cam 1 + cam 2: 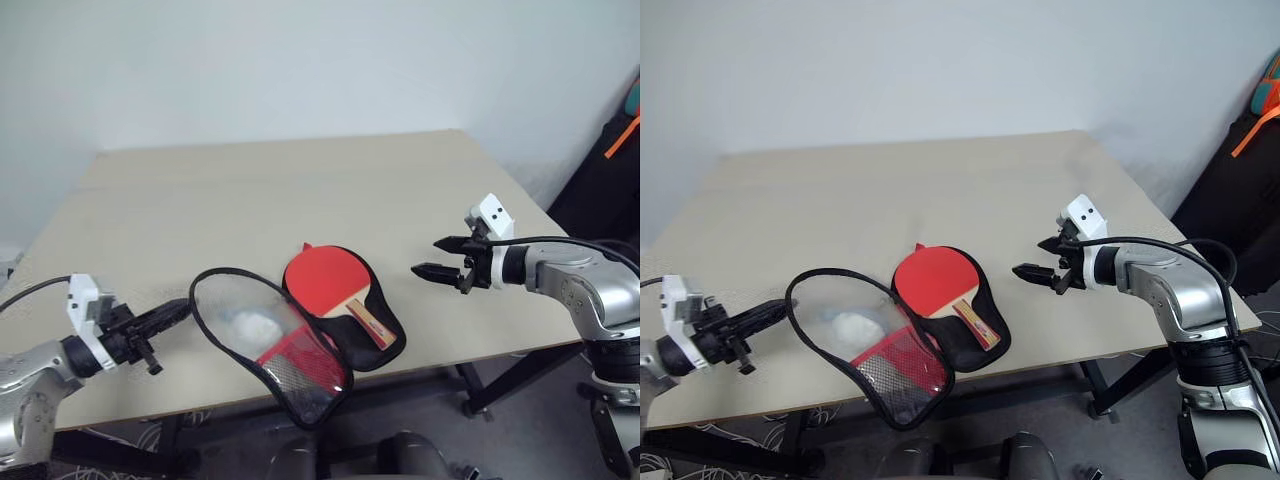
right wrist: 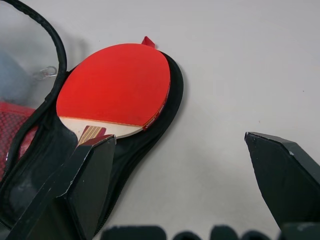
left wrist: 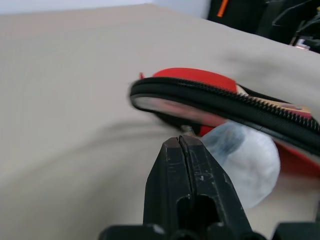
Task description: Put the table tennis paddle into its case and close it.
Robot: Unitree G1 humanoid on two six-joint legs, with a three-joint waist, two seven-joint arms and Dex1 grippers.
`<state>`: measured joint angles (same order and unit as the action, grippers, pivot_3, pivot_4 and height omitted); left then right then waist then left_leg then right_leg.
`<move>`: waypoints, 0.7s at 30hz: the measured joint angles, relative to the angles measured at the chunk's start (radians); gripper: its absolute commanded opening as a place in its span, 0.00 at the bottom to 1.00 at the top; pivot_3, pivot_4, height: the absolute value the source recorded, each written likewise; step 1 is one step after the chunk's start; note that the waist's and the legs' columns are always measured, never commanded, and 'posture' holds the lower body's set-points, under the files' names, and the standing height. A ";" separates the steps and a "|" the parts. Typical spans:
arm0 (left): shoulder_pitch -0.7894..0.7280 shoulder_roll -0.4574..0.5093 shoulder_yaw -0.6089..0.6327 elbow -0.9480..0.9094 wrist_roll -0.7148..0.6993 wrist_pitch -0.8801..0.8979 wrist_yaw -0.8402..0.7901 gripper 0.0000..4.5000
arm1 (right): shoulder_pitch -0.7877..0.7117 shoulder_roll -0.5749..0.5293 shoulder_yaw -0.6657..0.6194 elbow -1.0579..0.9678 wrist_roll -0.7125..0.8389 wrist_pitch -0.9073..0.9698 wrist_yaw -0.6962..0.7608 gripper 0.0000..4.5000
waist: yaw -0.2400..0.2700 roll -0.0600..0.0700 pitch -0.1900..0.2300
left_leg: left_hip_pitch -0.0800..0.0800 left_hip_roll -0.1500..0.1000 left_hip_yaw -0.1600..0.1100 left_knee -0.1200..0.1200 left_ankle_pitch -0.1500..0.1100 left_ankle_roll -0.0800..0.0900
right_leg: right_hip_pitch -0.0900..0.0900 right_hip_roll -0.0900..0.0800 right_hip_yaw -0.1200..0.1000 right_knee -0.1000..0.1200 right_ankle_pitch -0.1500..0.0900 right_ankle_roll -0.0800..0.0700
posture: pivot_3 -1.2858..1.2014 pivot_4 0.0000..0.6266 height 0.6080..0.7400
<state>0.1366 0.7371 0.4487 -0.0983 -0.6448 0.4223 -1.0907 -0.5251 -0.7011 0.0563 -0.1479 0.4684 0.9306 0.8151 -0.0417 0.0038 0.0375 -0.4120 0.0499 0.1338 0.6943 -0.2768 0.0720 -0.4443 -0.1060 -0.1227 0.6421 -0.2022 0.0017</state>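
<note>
Paddle (image 1: 330, 282) already lies in the open case (image 1: 300, 330), lower centre of the frame, so closing remains. Left gripper (image 1: 172, 315), clenched empty, sits just beside the raised flap's rim; right gripper (image 1: 440, 258) hovers released. Next, fold the flap over and zip.

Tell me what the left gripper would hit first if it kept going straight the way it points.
Most likely the raised zip rim of the open case: the shut left gripper points right at it from close by, though the exact gap is hard to judge.
</note>
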 measured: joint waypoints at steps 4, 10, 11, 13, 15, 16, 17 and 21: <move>-0.032 -0.016 -0.036 -0.031 -0.001 0.008 0.022 0.01 | 0.000 0.000 -0.001 0.000 0.001 0.003 -0.008 1.00 | -0.001 0.000 0.000 | 0.000 0.000 0.000 0.000 0.000 0.000 | 0.000 0.001 0.000 0.000 0.000 0.000 | 0.52 0.00 0.74; -0.103 -0.066 -0.115 -0.092 -0.037 0.076 0.071 0.01 | 0.003 -0.005 -0.008 0.001 0.000 0.002 -0.010 1.00 | 0.001 0.000 0.000 | 0.000 -0.001 0.000 0.001 0.000 0.000 | 0.001 0.001 0.000 0.000 0.000 0.000 | 0.52 0.00 0.74; -0.117 -0.076 -0.133 -0.099 -0.038 0.083 0.082 0.01 | 0.003 -0.007 -0.009 0.003 0.000 0.001 -0.009 1.00 | 0.001 0.000 0.000 | 0.000 -0.001 0.000 0.001 0.000 0.000 | 0.002 0.001 0.000 0.001 0.000 0.000 | 0.52 0.00 0.74; -0.150 -0.104 -0.186 -0.109 -0.036 0.102 0.111 0.01 | 0.002 -0.014 -0.012 0.006 0.000 -0.002 -0.010 1.00 | 0.002 0.000 0.000 | 0.000 -0.001 0.000 0.002 0.000 0.001 | 0.002 0.001 0.000 0.001 0.000 0.000 | 0.52 0.00 0.74; -0.170 -0.129 -0.234 -0.120 -0.024 0.115 0.144 0.01 | -0.001 -0.018 -0.016 0.012 -0.001 -0.005 -0.010 1.00 | 0.002 0.000 0.000 | 0.000 -0.001 0.000 0.002 0.000 0.001 | 0.002 0.001 0.000 0.001 0.000 0.000 | 0.52 0.00 0.74; -0.187 -0.150 -0.265 -0.127 -0.013 0.118 0.165 0.01 | -0.006 -0.019 -0.018 0.020 -0.002 -0.006 -0.011 1.00 | 0.002 0.000 0.000 | 0.000 -0.001 0.000 0.002 0.001 0.001 | 0.002 0.001 0.000 0.001 0.000 0.000 | 0.52 0.00 0.74; -0.199 -0.167 -0.291 -0.136 -0.002 0.121 0.183 0.01 | -0.009 -0.019 -0.020 0.023 -0.002 -0.008 -0.012 1.00 | 0.004 0.000 0.000 | 0.000 -0.001 -0.001 0.002 0.001 0.001 | 0.003 0.002 0.000 0.001 0.000 0.000 | 0.52 0.00 0.74; -0.269 -0.215 -0.363 -0.138 0.036 0.149 0.266 0.01 | -0.013 -0.020 -0.028 0.031 -0.003 -0.022 -0.021 1.00 | 0.010 0.000 0.000 | 0.000 -0.001 -0.001 0.003 0.001 0.002 | 0.003 0.002 0.000 0.001 0.000 0.000 | 0.52 0.00 0.74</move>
<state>-0.1327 0.5218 0.0855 -0.2360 -0.6090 0.5710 -0.8248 -0.5378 -0.7210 0.0281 -0.1164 0.4650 0.9091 0.7936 -0.0314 0.0035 0.0373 -0.4121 0.0485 0.1332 0.6972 -0.2757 0.0742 -0.4414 -0.1040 -0.1222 0.6433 -0.2018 0.0020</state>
